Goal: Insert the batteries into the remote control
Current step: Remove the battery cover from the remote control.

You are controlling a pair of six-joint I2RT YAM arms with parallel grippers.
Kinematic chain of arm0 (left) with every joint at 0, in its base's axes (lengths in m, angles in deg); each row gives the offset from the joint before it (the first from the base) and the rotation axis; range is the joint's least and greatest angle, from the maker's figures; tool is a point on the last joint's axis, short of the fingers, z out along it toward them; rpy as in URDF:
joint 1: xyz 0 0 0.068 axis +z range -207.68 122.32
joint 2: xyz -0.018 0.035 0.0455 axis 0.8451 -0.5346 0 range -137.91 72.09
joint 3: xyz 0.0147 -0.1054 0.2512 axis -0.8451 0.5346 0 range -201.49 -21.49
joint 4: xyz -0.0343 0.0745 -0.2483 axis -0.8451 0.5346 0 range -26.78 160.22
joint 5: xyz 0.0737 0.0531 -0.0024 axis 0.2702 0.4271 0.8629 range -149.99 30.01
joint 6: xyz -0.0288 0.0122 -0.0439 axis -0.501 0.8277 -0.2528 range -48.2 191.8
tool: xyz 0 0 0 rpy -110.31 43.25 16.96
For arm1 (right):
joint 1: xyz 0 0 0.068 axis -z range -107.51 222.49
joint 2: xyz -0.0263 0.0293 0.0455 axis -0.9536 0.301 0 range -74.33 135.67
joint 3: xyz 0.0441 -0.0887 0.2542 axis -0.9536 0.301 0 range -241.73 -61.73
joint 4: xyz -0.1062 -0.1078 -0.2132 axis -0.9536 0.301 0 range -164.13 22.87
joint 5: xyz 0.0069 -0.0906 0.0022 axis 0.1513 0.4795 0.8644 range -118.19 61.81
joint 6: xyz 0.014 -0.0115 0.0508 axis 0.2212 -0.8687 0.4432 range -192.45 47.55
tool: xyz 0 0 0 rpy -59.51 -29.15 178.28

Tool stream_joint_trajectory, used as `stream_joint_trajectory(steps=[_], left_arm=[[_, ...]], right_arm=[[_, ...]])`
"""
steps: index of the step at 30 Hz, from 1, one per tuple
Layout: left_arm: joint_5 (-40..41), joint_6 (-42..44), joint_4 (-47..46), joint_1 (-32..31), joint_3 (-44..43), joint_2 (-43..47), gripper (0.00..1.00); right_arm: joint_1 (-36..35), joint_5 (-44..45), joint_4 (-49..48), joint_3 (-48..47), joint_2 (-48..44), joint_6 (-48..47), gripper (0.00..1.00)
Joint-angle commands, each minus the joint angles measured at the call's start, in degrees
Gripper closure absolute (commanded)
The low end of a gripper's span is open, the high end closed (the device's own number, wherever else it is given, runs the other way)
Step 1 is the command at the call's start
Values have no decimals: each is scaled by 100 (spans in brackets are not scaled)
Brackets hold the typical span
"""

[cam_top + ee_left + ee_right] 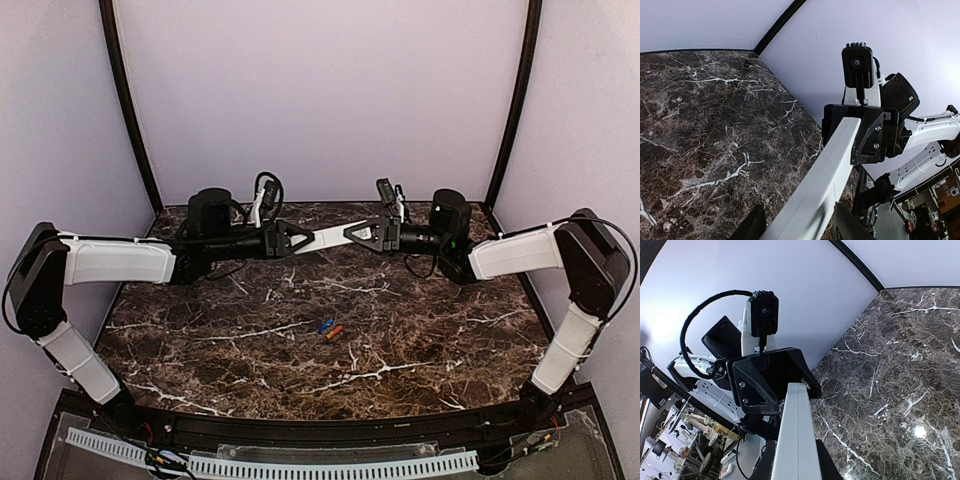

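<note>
The remote control [325, 237], a slim white bar, hangs level above the far middle of the table between both arms. My right gripper [355, 235] is shut on its right end, and in the right wrist view both fingers press the bar's [797, 435] sides around the right gripper [795, 462]. My left gripper [300, 240] stands around the left end. In the left wrist view the remote [825, 180] lies against one finger [852, 225] and the other finger [752, 227] stands off it. The blue battery [325, 326] and orange battery [335, 332] lie together on the table, nearer me.
The dark marble table [220, 350] is walled by white panels behind and at both sides, with black corner posts [130, 110]. A perforated white strip [300, 465] runs along the near edge by the arm bases.
</note>
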Motion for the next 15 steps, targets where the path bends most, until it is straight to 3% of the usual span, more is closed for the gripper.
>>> stream_joint_trajectory(steps=[1,6,15], left_arm=[[78,149,237,-15,-4,15,62],[220,226,477,-12,-7,25,73],[251,223,546,18,40,49,74]], right_arm=[[26,57,-235,-85,-114,-17,100],[79,45,-314,-14,-183,28,100],[159,37,-417,87,-307,48,100]])
